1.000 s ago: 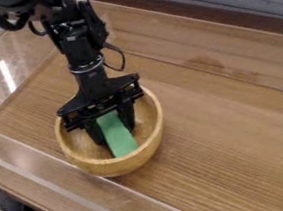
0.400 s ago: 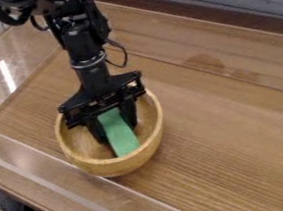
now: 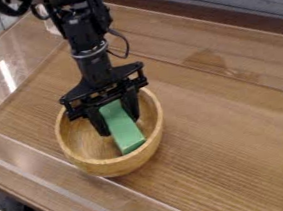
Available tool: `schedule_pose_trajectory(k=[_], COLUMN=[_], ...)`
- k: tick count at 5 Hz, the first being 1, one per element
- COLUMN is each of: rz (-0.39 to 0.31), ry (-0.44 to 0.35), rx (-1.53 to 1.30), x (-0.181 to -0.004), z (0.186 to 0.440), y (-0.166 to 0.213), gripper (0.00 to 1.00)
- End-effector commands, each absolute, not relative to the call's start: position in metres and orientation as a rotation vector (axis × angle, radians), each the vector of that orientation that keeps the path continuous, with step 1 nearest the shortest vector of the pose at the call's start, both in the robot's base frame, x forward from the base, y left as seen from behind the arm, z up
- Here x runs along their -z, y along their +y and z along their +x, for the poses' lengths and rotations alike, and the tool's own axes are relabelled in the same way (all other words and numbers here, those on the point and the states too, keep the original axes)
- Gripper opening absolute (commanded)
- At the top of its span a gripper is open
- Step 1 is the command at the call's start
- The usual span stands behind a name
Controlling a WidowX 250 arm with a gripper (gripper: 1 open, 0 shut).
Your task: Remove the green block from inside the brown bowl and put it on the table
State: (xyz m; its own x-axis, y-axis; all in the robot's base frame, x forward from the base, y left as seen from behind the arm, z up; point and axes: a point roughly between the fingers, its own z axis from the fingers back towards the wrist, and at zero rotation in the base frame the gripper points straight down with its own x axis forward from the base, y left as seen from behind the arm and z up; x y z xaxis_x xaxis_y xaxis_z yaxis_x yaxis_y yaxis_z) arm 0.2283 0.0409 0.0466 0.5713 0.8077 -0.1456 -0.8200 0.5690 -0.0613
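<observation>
Camera view: a black robot arm points straight down, its tool clamped on the upper end of the green block. The block hangs tilted over the brown bowl, which sits on the table.

The green block's top shows between the fingers.

Grainy wooden bowl, glossy wood-grain table, matt green block.

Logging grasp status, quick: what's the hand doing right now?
Hand: closed on the green block, over the brown bowl.
</observation>
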Motion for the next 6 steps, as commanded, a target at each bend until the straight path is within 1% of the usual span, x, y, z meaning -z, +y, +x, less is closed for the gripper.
schedule_pose_trajectory(k=[1,3,6], rz=[-0.153,-0.174,-0.201], ry=[0.03,0.018,-0.004], rx=[-0.943,-0.933,-0.901], x=[-0.069,-0.081,-0.093], z=[0.242,0.249,0.262], y=[0.04,0.035,0.022], gripper=[0.0,0.0,0.0])
